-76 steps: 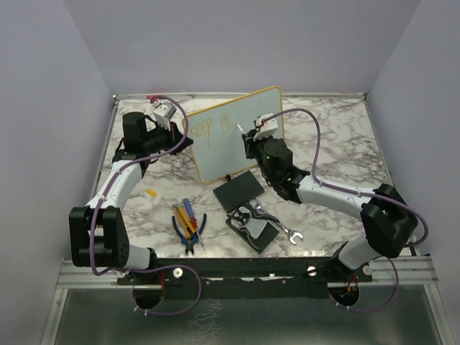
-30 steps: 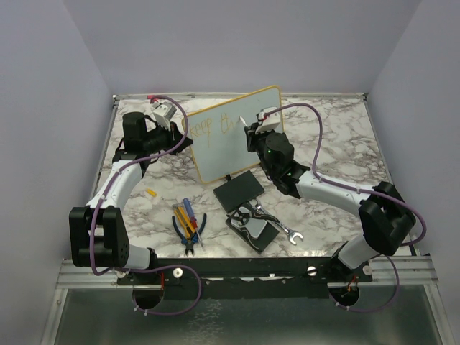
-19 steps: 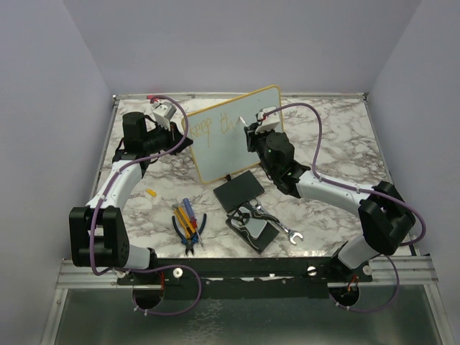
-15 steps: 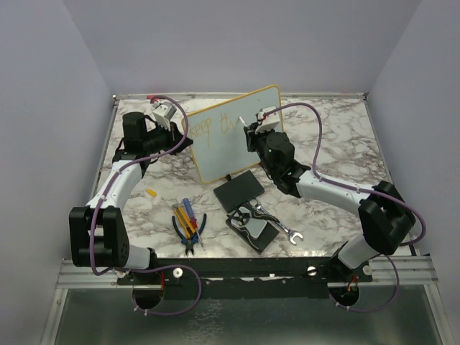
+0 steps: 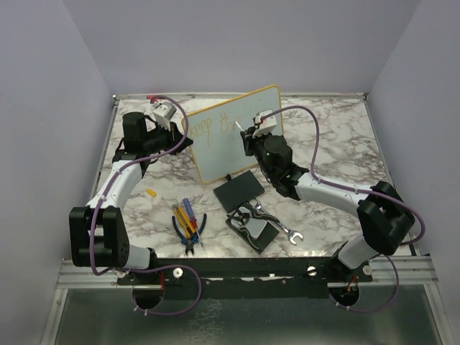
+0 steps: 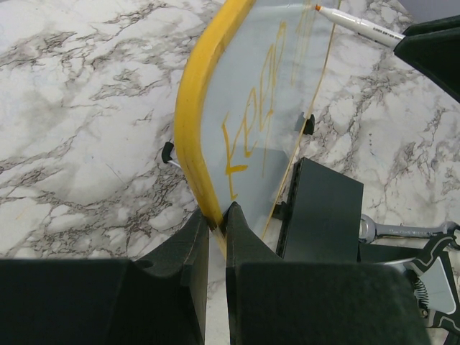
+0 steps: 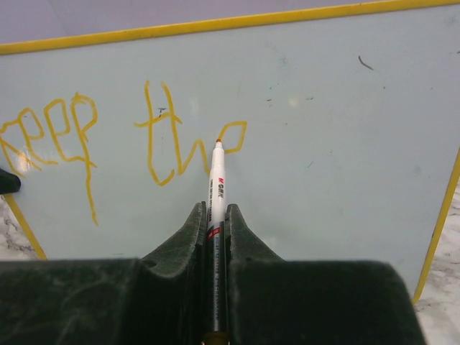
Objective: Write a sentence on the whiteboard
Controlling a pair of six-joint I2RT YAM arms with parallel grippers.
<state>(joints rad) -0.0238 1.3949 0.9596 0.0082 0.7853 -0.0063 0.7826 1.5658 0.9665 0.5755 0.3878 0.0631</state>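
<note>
Marble-pattern table [image 5: 338, 144], white with grey veins. On it: whiteboard [image 5: 219, 151] standing on edge, far centre; black pad [image 5: 237, 192] just before it; screwdrivers [image 5: 185, 215] and pliers [image 5: 192, 241] near-left; wrench [image 5: 284, 228] near-right; small yellow piece [image 5: 151, 192] to the left.

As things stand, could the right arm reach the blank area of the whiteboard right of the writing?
Probably yes. The right tool holds the marker, tip at the end of the writing, and the whiteboard beside it is bare, with nothing between; the left tool grips its frame.

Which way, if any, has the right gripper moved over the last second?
Yes, slightly: in the top view the right gripper has shifted left, away from the right edge of the whiteboard.
</note>
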